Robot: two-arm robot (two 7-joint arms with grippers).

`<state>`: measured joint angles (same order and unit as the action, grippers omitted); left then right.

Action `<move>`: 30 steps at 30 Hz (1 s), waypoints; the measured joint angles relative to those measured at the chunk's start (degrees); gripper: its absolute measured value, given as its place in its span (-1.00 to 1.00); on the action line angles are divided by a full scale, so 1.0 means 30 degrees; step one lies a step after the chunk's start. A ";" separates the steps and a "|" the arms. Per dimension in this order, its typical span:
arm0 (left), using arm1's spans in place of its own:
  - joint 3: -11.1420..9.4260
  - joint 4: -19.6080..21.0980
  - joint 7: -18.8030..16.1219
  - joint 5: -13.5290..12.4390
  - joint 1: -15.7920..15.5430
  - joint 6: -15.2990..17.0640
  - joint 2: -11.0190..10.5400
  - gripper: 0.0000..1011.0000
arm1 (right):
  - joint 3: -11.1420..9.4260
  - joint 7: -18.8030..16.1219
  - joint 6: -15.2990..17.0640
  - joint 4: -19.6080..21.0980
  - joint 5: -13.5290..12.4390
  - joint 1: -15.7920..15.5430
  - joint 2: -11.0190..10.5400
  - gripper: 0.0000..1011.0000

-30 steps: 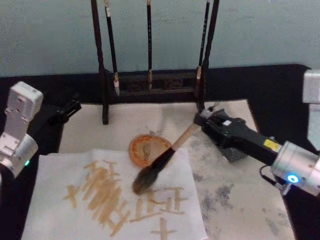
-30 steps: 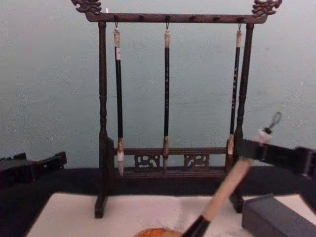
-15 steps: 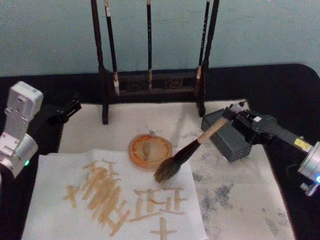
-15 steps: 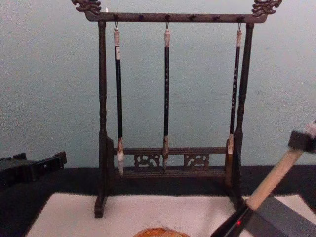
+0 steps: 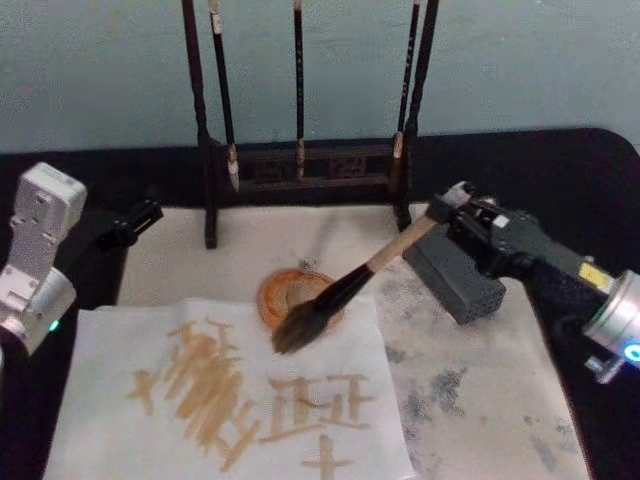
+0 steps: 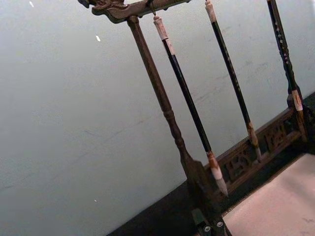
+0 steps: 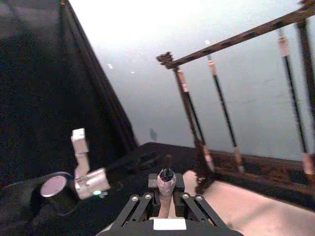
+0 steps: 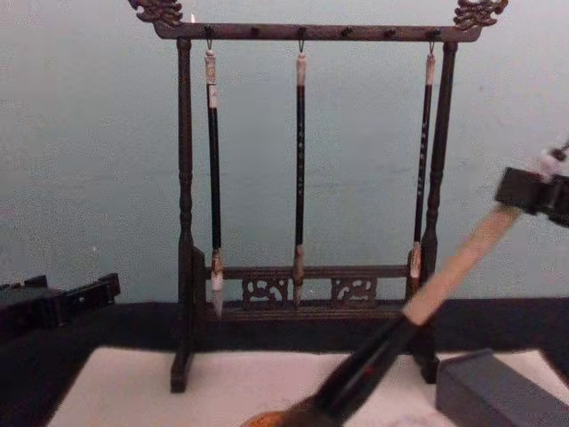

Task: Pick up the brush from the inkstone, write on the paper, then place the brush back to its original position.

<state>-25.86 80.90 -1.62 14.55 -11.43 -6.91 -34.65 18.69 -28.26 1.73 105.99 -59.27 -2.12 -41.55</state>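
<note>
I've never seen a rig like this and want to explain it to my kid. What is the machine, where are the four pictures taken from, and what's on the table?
It is a robot with two arms, each ending in a gripper. One camera looks down from its head, one forward from its chest, one sits on each wrist. The right gripper is shut on the top of the brush, whose bristles point down by an orange dish. The paper, marked with yellowish strokes, lies on a stained mat beside a grey block. Behind stands a rack of thin brushes. The left gripper is parked at the left.
</note>
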 joint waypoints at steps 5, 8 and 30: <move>0.0000 0.0000 0.0000 -0.0001 0.0002 0.0000 -0.0001 0.98 | 0.0788 -0.0152 0.0141 -0.0046 0.0206 0.0481 0.0411 -0.65; 0.0000 0.0000 0.0000 -0.0001 0.0000 0.0000 0.0000 0.98 | 0.1280 -0.0165 0.0277 -0.0321 0.0413 0.0773 0.0710 -0.65; 0.0000 -0.0001 0.0000 0.0000 0.0002 0.0001 0.0000 0.98 | 0.1965 0.0142 0.0513 -0.2175 0.0314 0.0958 0.1221 -0.65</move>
<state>-25.86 80.90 -1.62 14.55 -11.43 -6.90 -34.65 24.59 -27.84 3.27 99.47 -58.33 0.75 -37.89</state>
